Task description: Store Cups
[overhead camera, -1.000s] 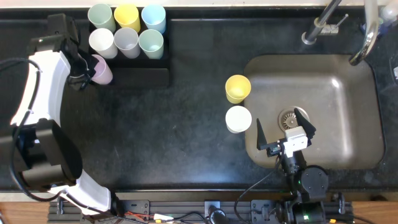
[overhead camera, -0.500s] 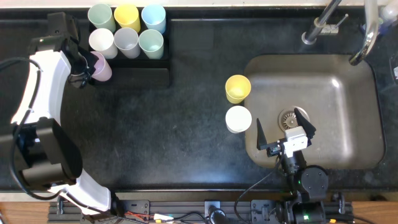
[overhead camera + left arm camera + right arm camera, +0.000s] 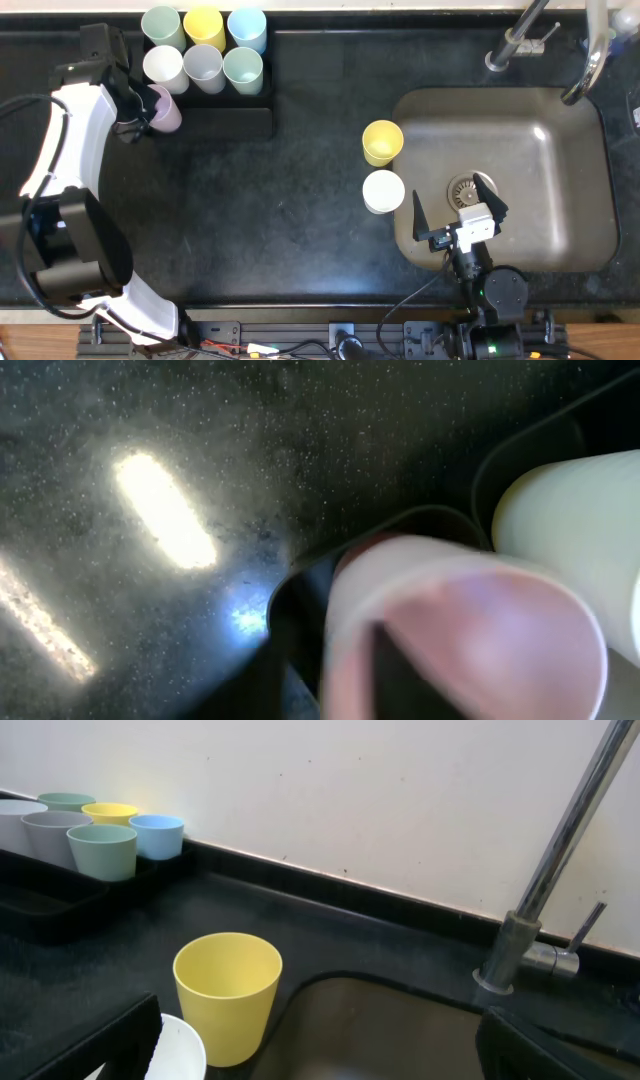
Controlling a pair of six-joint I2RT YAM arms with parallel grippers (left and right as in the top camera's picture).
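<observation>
My left gripper [image 3: 143, 106] is opening on a pink cup [image 3: 163, 109], tilted on its side at the left end of the black cup rack [image 3: 232, 123]. In the left wrist view the pink cup [image 3: 460, 630] leans in a rack slot [image 3: 420, 520], beside a white cup [image 3: 570, 530]. The rack holds several upright cups, among them a green one [image 3: 243, 70] and a yellow one [image 3: 203, 25]. A loose yellow cup [image 3: 382, 142] and a white cup [image 3: 383, 190] stand on the counter by the sink. My right gripper [image 3: 452, 200] is open over the sink.
The steel sink [image 3: 560, 140] fills the right side, with its faucet [image 3: 520, 40] behind it. In the right wrist view the yellow cup [image 3: 228, 990] and white cup [image 3: 175, 1050] stand close ahead. The dark counter [image 3: 290, 210] lies between rack and sink.
My left gripper has shifted slightly toward the back with the pink cup, closer to the rack. The right arm has not moved.
</observation>
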